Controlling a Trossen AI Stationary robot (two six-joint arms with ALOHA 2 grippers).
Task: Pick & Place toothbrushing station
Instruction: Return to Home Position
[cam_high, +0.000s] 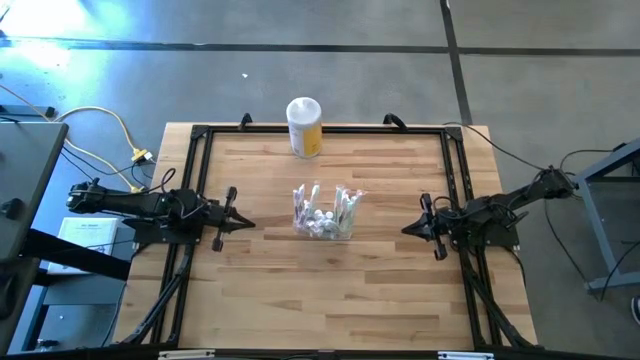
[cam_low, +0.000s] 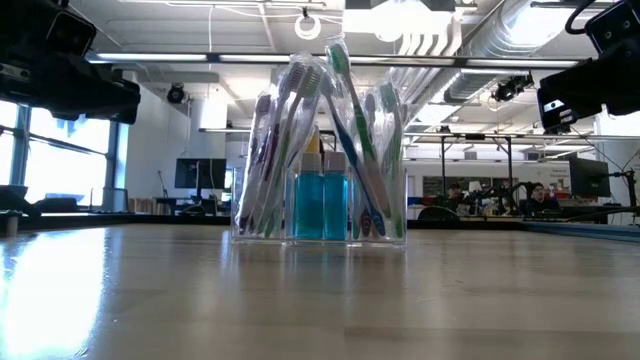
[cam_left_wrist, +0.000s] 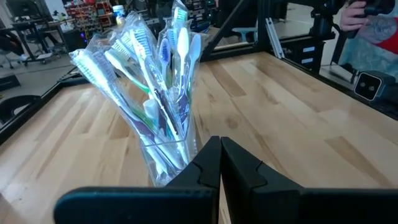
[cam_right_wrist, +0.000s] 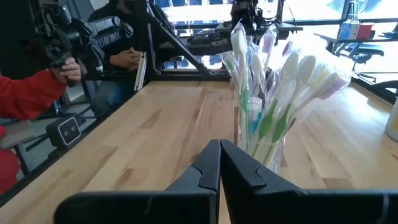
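Observation:
The toothbrushing station (cam_high: 324, 211) is a see-through plastic holder standing by its base on the middle of the wooden table, full of wrapped toothbrushes that stick up and fan out; it also shows in the low view (cam_low: 320, 150), the left wrist view (cam_left_wrist: 152, 93) and the right wrist view (cam_right_wrist: 273, 93). My left gripper (cam_high: 246, 224) is shut and empty, left of the station and apart from it. My right gripper (cam_high: 408, 229) is shut and empty, right of the station and apart from it. Both point toward the station.
A yellow canister with a white lid (cam_high: 304, 126) stands near the table's far edge, behind the station. A black frame (cam_high: 200, 140) runs along the table's sides. People sit beyond the table's edge in the right wrist view (cam_right_wrist: 37, 93).

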